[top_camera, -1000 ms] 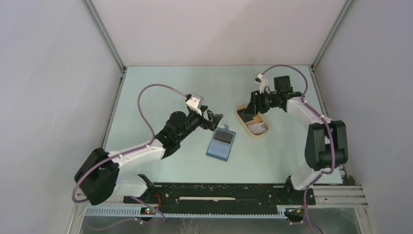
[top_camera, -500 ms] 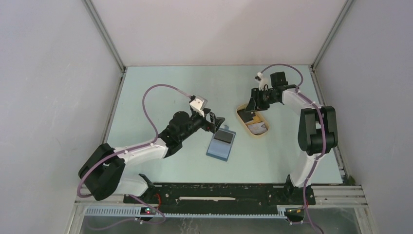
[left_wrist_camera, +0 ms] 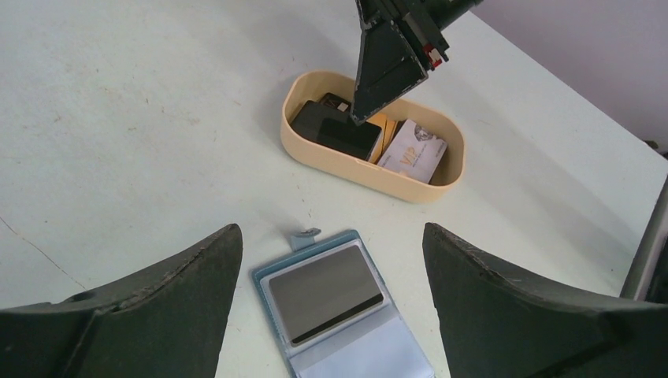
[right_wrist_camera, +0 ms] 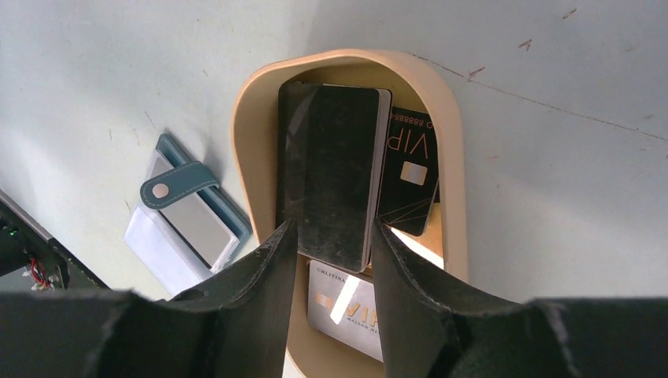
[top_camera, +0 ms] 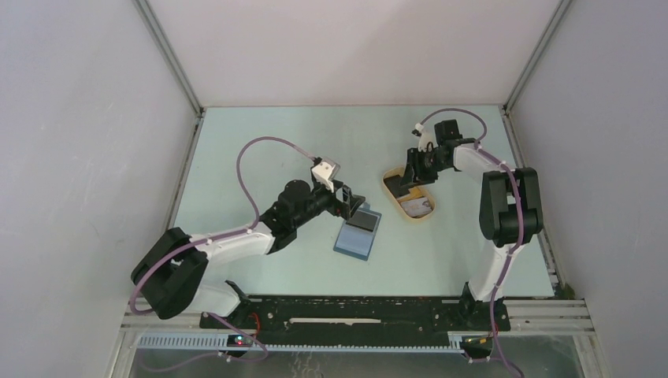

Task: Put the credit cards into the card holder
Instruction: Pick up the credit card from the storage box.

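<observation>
As the right wrist view looked down past its own fingers, the right gripper (right_wrist_camera: 331, 236) stood with its jaws part open over the near end of a black card stack (right_wrist_camera: 331, 157) at mid-frame, not yet clamped on it where it lay in the beige tray (right_wrist_camera: 244, 157). That view gave the lettering: one black VIP card (right_wrist_camera: 408, 177) to the right of the stack and one whitish VIP card (right_wrist_camera: 346, 311) below it, with an orange sliver (right_wrist_camera: 417, 246) between them that I could not identify. Left of the tray in that frame lay the card holder (right_wrist_camera: 189, 228), its snap tab (right_wrist_camera: 177, 185) showing. The left wrist view alone showed the left gripper (left_wrist_camera: 331, 230) with jaws wide apart and holding nothing, above the open holder at bottom centre, with one grey card (left_wrist_camera: 327, 293) in its upper pocket. The top view alone took in both arms, with one holder at the centre of the table (top_camera: 260, 150) and one tray near it to the upper right.
</observation>
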`<state>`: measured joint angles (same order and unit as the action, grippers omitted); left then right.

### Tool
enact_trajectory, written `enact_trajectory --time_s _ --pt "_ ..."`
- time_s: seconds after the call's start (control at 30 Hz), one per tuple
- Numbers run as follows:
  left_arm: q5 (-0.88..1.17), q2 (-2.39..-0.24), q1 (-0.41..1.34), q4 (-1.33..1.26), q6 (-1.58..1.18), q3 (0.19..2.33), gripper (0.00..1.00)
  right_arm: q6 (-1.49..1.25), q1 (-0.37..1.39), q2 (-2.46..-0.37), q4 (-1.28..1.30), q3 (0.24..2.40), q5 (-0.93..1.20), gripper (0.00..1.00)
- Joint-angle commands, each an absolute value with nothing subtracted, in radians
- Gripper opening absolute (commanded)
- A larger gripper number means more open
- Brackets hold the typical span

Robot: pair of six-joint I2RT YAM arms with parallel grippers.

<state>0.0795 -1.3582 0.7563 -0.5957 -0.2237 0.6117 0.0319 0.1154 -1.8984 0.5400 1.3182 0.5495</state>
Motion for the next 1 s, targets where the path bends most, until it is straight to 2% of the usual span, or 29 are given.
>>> enact_trajectory --time_s 0.0,0.5,0.97 --pt "0.105 -1.364 0.754 -0.597 -0.193 0.673 0.89 0.043 0.127 -1.909 0.547 1.355 0.529 0.48" --pt "0.125 -1.367 0.753 -0.594 -0.191 0.678 0.89 0.053 0.154 -1.912 0.559 1.365 0.547 0.45" --pt "0.139 -1.373 0.753 -0.591 -0.190 0.683 0.90 0.102 0.198 -1.883 0.562 1.371 0.440 0.46"
